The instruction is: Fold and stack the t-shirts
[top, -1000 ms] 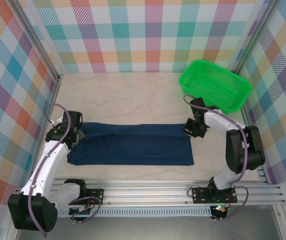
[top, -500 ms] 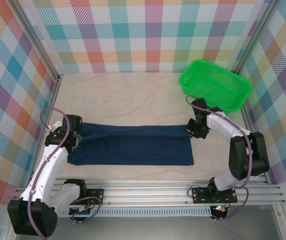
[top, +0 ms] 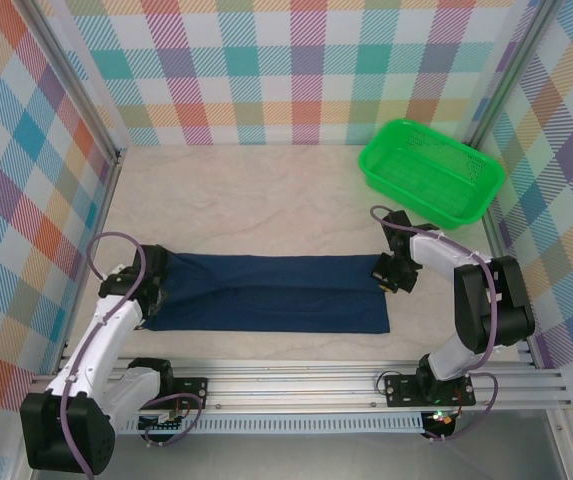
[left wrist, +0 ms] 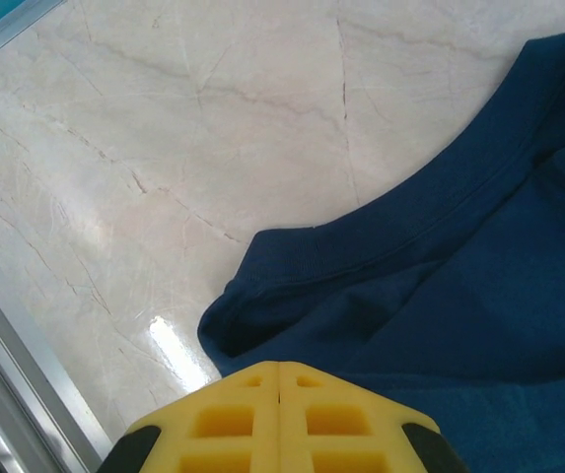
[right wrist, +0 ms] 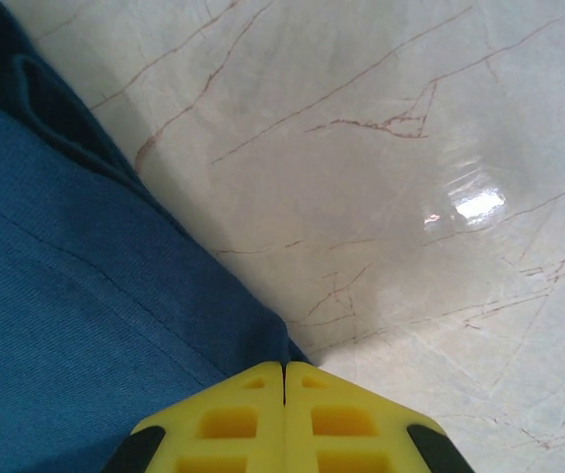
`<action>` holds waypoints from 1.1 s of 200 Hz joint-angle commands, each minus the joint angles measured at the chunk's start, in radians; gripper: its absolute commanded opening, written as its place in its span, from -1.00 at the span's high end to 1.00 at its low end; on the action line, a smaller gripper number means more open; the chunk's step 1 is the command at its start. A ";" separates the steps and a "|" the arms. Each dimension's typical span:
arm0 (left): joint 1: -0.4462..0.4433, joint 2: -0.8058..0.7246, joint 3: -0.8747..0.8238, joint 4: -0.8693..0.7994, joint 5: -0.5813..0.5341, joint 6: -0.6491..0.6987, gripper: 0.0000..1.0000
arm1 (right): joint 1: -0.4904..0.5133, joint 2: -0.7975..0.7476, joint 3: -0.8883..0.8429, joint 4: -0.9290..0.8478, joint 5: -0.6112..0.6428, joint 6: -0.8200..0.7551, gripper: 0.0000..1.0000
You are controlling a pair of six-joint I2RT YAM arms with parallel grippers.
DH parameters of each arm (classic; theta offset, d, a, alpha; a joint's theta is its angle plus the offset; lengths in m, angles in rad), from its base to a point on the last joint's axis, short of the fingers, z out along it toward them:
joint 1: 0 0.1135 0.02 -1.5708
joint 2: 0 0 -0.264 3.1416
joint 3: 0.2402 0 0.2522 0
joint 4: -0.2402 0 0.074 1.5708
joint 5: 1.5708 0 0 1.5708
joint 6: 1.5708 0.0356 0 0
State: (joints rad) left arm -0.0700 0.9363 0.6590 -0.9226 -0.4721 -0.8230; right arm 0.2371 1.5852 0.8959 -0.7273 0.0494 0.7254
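Note:
A dark navy t-shirt (top: 266, 295) lies as a long flat band across the near half of the table. My left gripper (top: 152, 292) is at its left end, yellow fingers pressed together on the fabric by the collar. In the left wrist view the t-shirt (left wrist: 459, 296) runs under the left gripper (left wrist: 280, 367). My right gripper (top: 384, 280) is at the band's far right corner. The right wrist view has the t-shirt (right wrist: 65, 296) corner going in under the right gripper (right wrist: 284, 367), which is shut on it. No print shows.
A bright green mesh basket (top: 431, 170) stands at the back right, just beyond the right arm. Pale marble tabletop (top: 246, 200) lies bare behind the shirt. Checkered walls close in three sides, and an aluminium rail (top: 296, 385) runs along the near edge.
Both grippers have moved toward the near edge, still shut on the shirt's ends. The shirt's far edge has come nearer with them, and the band looks slightly narrower.

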 commanded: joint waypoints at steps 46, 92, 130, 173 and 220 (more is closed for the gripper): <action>-0.008 -0.086 0.045 -0.081 -0.002 -0.034 1.00 | 0.013 -0.062 0.072 -0.070 0.041 0.006 1.00; -0.021 -0.107 0.018 -0.096 0.006 -0.067 1.00 | 0.025 -0.069 0.043 -0.069 0.043 0.020 1.00; -0.054 -0.149 0.052 -0.096 -0.005 -0.064 1.00 | 0.026 -0.033 0.042 -0.059 0.052 0.014 1.00; -0.110 -0.171 0.105 -0.093 0.089 -0.062 1.00 | 0.025 0.003 0.063 -0.059 0.060 0.004 1.00; -0.140 -0.137 0.083 -0.133 0.099 -0.110 1.00 | 0.027 0.010 0.071 -0.049 0.055 0.005 1.00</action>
State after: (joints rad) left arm -0.2001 0.7856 0.7540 -1.0214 -0.3862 -0.9066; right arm 0.2577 1.5833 0.9443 -0.7643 0.0895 0.7254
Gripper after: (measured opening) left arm 0.049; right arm 0.053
